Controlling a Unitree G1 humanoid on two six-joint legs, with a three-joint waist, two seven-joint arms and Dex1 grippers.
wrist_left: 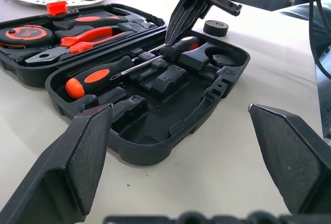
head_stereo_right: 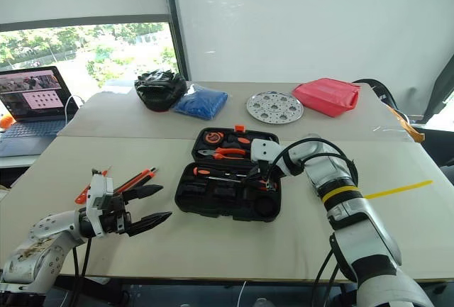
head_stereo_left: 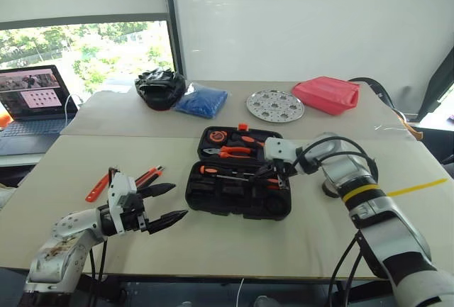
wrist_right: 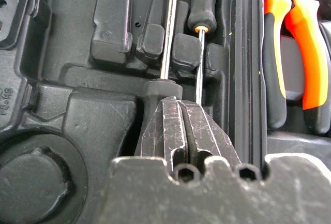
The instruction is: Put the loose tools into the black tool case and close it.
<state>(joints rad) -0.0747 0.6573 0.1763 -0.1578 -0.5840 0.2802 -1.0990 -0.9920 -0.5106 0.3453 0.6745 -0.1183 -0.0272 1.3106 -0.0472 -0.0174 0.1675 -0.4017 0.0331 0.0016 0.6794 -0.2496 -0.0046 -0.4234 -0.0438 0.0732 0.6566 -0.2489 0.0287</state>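
The black tool case (head_stereo_left: 237, 179) is laid open on the desk (head_stereo_left: 312, 229), near its middle. The far half holds orange-handled pliers (head_stereo_left: 230, 152). The near half holds two screwdrivers (wrist_left: 119, 68) seated in the moulded slots.

The right gripper (wrist_left: 181, 23) is positioned over the right end of the near half. Its fingers (wrist_right: 178, 131) are pressed fully together, tips resting against a black screwdriver handle (wrist_right: 155, 97); whether anything is grasped cannot be told.

The left gripper (head_stereo_left: 162, 204) is held level to the left of the case, fingers spread wide and empty. Loose orange tools (head_stereo_left: 145, 177) lie just beyond it. A small black tape roll (wrist_left: 215, 27) sits on the desk beside the case.
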